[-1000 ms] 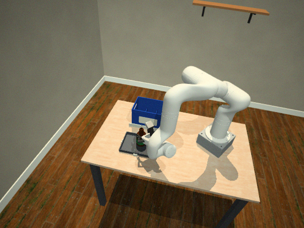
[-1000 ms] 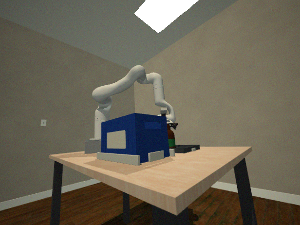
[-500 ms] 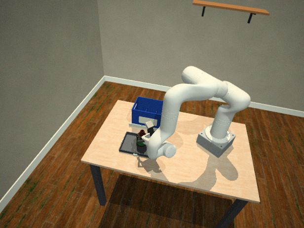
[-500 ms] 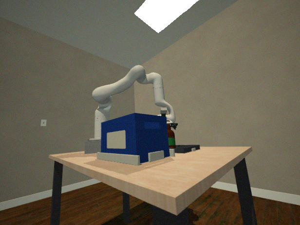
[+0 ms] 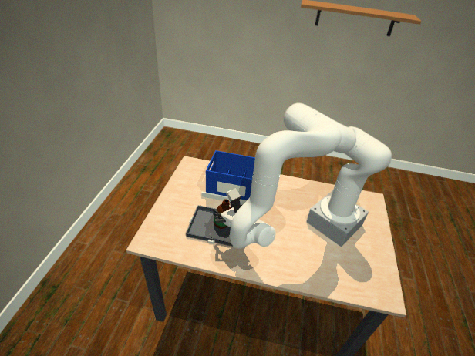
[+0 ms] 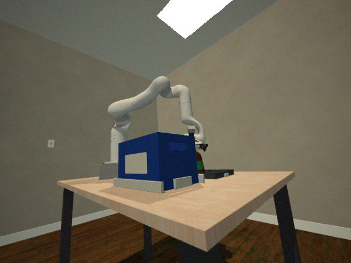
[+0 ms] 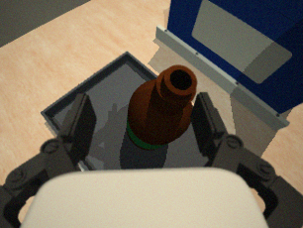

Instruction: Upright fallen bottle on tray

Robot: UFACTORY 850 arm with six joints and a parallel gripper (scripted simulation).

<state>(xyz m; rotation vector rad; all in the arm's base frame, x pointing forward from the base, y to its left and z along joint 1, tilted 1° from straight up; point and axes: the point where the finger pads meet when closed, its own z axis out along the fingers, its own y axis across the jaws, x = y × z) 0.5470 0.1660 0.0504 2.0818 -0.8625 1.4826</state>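
Although its lower end is over the dark tray, the brown bottle leans off vertical, its open mouth tipped to the crate's side in the wrist view. A green band runs around its body, and whether its bottom sits flat cannot be told. The gripper is released, its dark fingers spread wide on either side of the bottle. In the wrist view the neck lies much nearer one finger than the other; whether they touch cannot be told. The tray lies level on the wooden table. Near it, the blue crate stands level and upright, with a pale label and low pale strips along its foot. The white arm arches over from its grey base, well apart from the tray. Beyond the table, an orange-brown shelf hangs on the wall.
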